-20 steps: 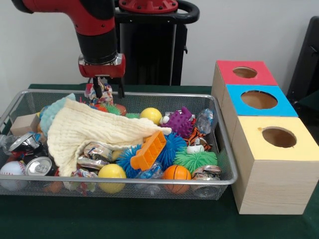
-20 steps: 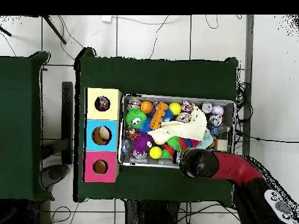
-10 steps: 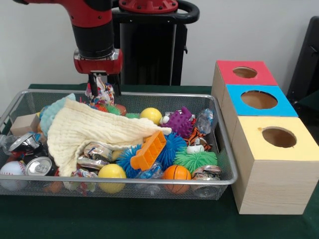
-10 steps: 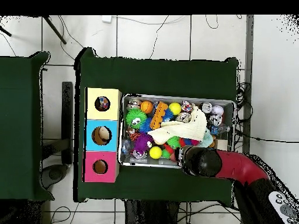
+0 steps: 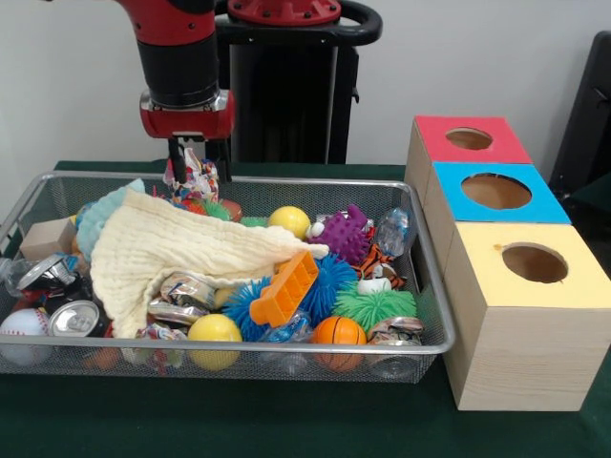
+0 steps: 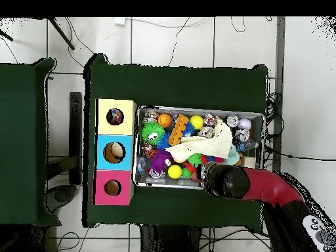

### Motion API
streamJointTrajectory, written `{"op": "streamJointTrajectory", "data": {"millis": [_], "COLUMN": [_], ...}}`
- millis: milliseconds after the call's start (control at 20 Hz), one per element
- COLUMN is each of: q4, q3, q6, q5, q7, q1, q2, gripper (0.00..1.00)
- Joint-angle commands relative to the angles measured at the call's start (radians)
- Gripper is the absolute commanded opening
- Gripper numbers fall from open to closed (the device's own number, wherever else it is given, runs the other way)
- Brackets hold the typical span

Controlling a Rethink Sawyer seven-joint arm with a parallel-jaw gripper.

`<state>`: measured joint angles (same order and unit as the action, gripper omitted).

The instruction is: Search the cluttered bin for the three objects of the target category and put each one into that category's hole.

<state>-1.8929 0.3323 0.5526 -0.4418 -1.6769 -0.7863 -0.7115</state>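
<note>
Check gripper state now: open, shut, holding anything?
Gripper: shut on a multicolored crinkled wrapper, lifted just above the bin's far rim.

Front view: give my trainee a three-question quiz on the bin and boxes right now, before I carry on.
1. True or false: the pincer grips a multicoloured toy above the far rim of the wire bin.
2. What drapes over the clutter in the bin? A) cream cloth B) black net C) sheet of foil
3. Fill in: front to back, the box tops run yellow, ____, red.

Key: 1 true; 2 A; 3 blue.
</note>
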Motion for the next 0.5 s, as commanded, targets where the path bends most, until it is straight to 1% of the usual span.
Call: {"op": "streamJointTrajectory", "data": {"millis": [50,150,350,500], "q4": [0.016,0.018,0.041,0.071], "q3": [0.054,0.047,0.010,-0.011], "q6": [-0.019,-0.020,-0.017,-0.013], "q5": [-0.043,-0.055,-0.094,-0.123], "q7": [0.045,0.052,0.046,0.039], "q1": [-0.012,-0.016,0.006,0.023], "q2": [0.050,0.050,0.040,0.062], "gripper": [1.00,1.00,1.00,1.00]}}
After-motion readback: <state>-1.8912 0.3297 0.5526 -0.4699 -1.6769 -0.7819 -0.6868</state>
